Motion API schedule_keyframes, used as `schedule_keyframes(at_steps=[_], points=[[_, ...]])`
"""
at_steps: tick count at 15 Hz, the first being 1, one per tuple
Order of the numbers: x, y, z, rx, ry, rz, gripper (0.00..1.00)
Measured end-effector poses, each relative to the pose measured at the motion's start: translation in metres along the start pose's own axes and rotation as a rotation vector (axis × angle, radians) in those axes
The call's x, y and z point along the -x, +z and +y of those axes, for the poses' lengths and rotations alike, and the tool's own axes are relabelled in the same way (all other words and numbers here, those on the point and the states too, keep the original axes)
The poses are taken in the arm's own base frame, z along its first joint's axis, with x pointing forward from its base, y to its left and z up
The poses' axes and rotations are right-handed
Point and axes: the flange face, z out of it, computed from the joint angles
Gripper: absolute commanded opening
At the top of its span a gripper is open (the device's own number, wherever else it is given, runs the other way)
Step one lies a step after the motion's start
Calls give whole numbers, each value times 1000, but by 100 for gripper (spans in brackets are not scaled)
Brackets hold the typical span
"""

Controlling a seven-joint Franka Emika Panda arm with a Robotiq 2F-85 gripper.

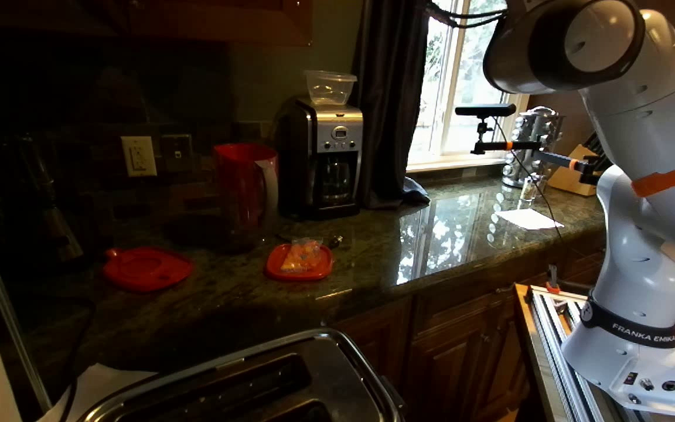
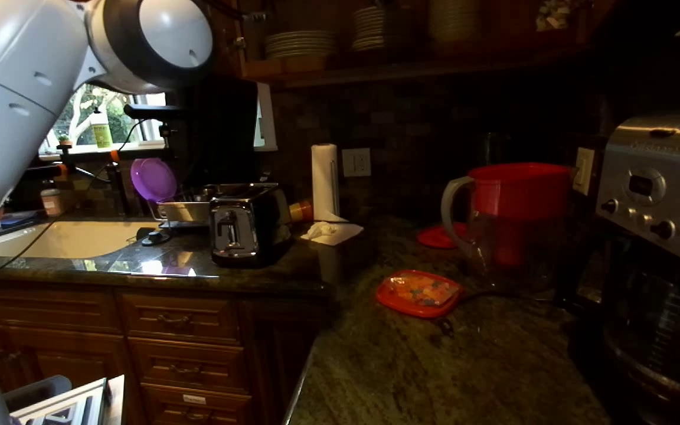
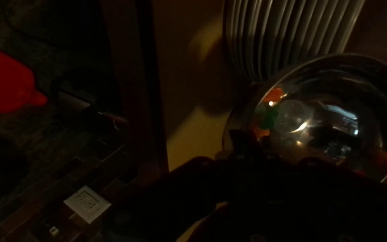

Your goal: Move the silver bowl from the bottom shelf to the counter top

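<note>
Your gripper (image 3: 245, 143) has its jaws right together, with the rim of the silver bowl (image 3: 324, 109) pinched between the fingertips, as far as the dark wrist view shows. You have that bowl inside the cupboard (image 2: 375, 75), over the pale shelf (image 3: 193, 148) and right beside a stack of plates (image 3: 287, 33); you cannot tell from here whether its base rests on the wood or hangs clear of it. Orange and green patches (image 3: 269, 117) show inside the bowl, too dim for you to tell contents from reflections. In an exterior view you see the counter top (image 1: 367, 258) bearing a red dish (image 1: 272, 271) with a clear packet (image 1: 302, 255) on it, a flat red piece (image 1: 147, 271) with a small tab, a red pitcher (image 1: 241, 181), and next to that a coffee maker (image 1: 340, 132) with a clear tub (image 1: 330, 88) on top
</note>
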Motion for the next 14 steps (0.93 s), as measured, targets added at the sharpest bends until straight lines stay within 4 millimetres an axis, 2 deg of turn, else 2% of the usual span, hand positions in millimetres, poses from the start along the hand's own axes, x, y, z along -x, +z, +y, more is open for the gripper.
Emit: schedule_keyframes(at_steps=[5,8,11,14], points=[[-18,-79,0,153,50,38,1],[-19,-116,4,244,130,72,1],[-12,-137,10,322,228,75,1],[-12,-142,23,418,314,72,1]])
